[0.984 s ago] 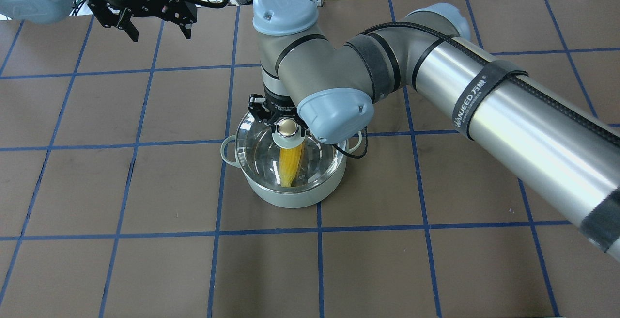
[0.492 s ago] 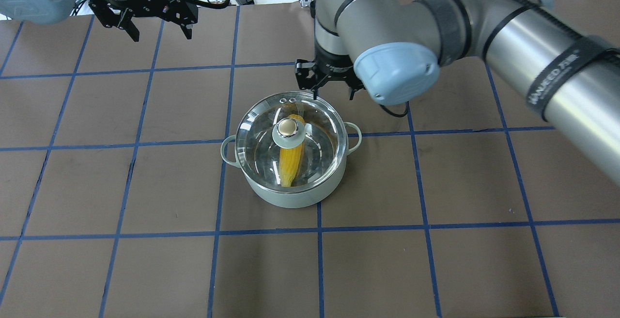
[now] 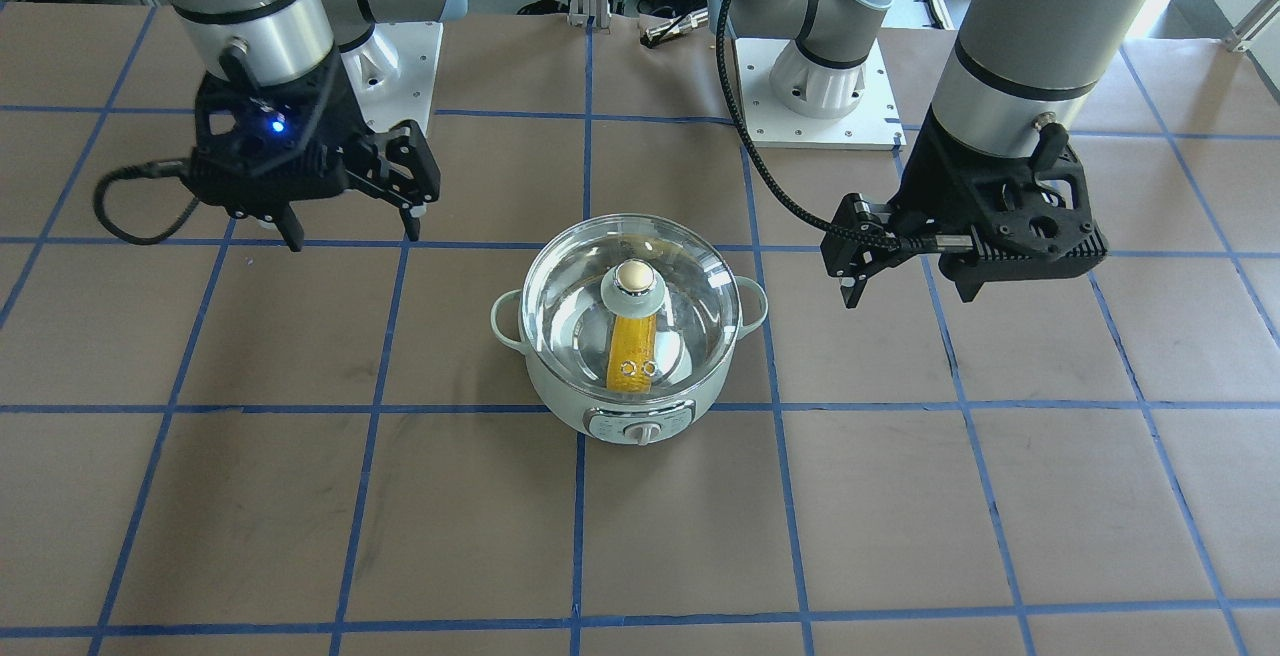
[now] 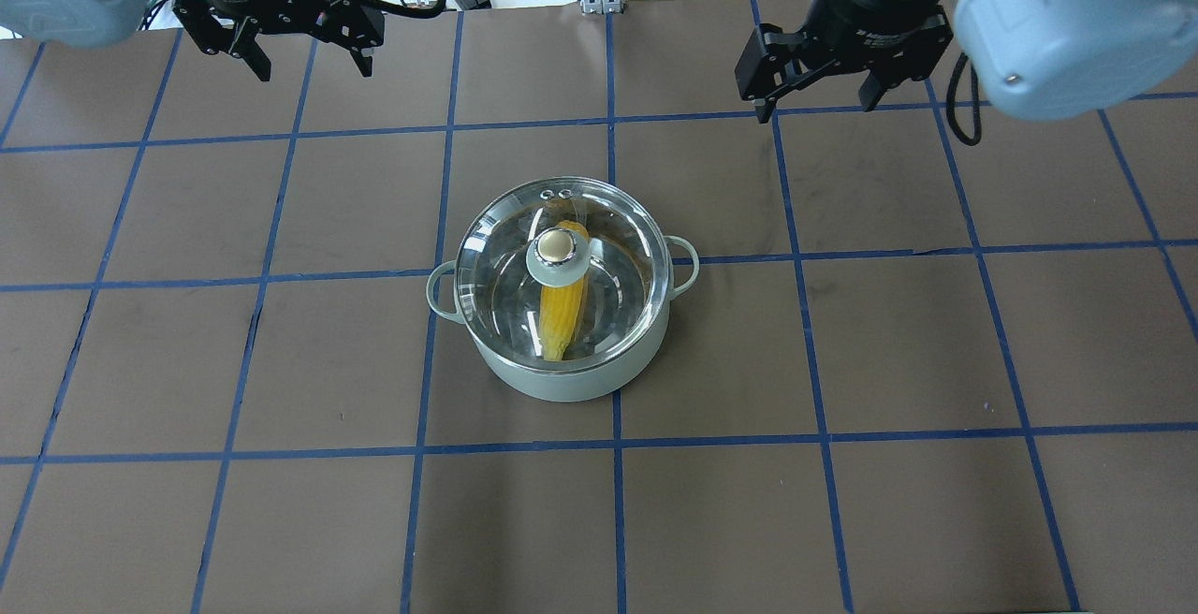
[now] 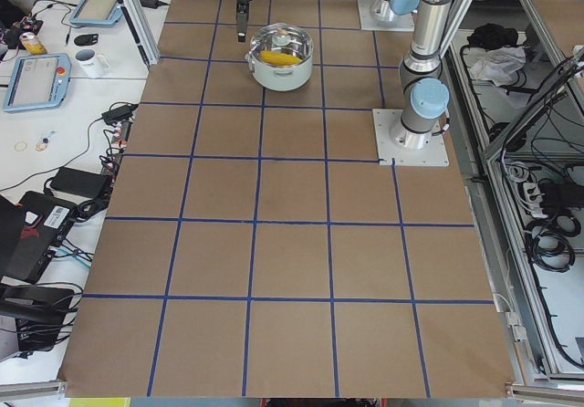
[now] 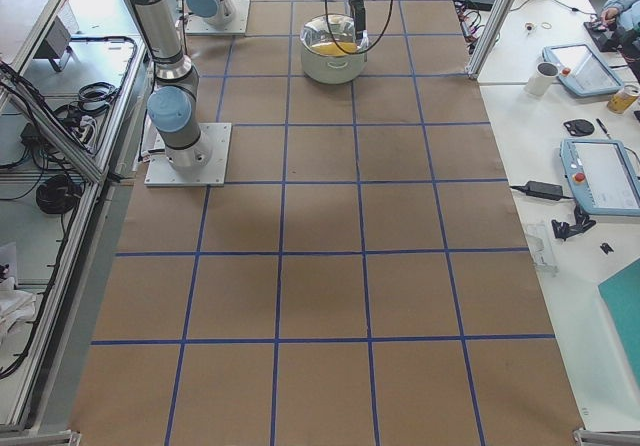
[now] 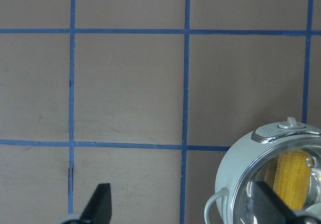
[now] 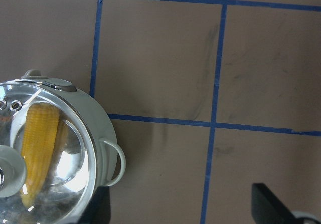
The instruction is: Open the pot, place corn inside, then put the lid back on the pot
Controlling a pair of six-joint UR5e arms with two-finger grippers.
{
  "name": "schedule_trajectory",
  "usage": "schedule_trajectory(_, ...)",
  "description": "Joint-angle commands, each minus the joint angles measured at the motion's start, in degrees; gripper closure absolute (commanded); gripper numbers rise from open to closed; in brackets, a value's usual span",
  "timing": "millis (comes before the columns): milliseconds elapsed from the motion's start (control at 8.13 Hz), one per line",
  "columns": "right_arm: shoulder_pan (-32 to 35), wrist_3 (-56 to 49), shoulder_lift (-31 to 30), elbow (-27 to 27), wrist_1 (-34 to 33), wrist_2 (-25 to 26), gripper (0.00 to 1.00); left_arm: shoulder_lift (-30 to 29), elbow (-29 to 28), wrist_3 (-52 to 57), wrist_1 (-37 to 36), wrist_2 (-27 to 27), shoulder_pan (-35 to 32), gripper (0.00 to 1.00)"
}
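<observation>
Overhead exterior view first: the brown gridded tabletop [image 4: 842,520] takes up nearly everything. Both arms are up at its far edge, well apart from the pot, one on each side.

The left claw [image 4: 309,57] hangs with its two fingers spread and nothing between them. The right claw [image 4: 817,95] is the same, wide open and empty. To my eye the left is parked and the right is still moving away because the job looks finished and nothing more needs gripping.

The pot [image 4: 562,385] stands near the middle of the tabletop, its dial panel [image 3: 640,426] turned away from the robot. The lid [image 4: 618,249] sits on top, knob [image 4: 557,244] roughly central. That placement is what the last step asks for.

The corn [image 4: 562,310] lies inside on the steel floor and shows plainly through the glass. Its narrow end points toward the robot.

Now for what I can't make out. The middle of the corn is tucked under the knob's base. Glare on the dome keeps me from saying whether the lid's rim is seated evenly all round.

From the front, the left claw is seen broadside, so its gap reads there. The left wrist camera catches only the fingertips [image 7: 103,204] and a slice of the pot. In the two side views the pot is too small to be of any use.
</observation>
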State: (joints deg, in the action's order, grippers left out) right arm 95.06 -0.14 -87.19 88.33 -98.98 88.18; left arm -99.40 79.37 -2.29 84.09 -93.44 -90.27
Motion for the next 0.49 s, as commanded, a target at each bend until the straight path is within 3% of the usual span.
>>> schedule_trajectory(0,-2.7,-4.0,-3.1,-2.1,1.6,0.5,0.00,-0.2,0.1,0.0,-0.1,0.0,-0.1,0.00)
schedule_trajectory(123,-2.6,-4.3,-2.0,-5.4,4.7,0.9,0.00,0.0,0.3,0.0,-0.1,0.0,-0.1,0.00)
schedule_trajectory(369,-2.7,-4.3,-1.8,-6.2,6.2,1.6,0.00,0.1,0.3,0.0,-0.1,0.0,-0.1,0.00)
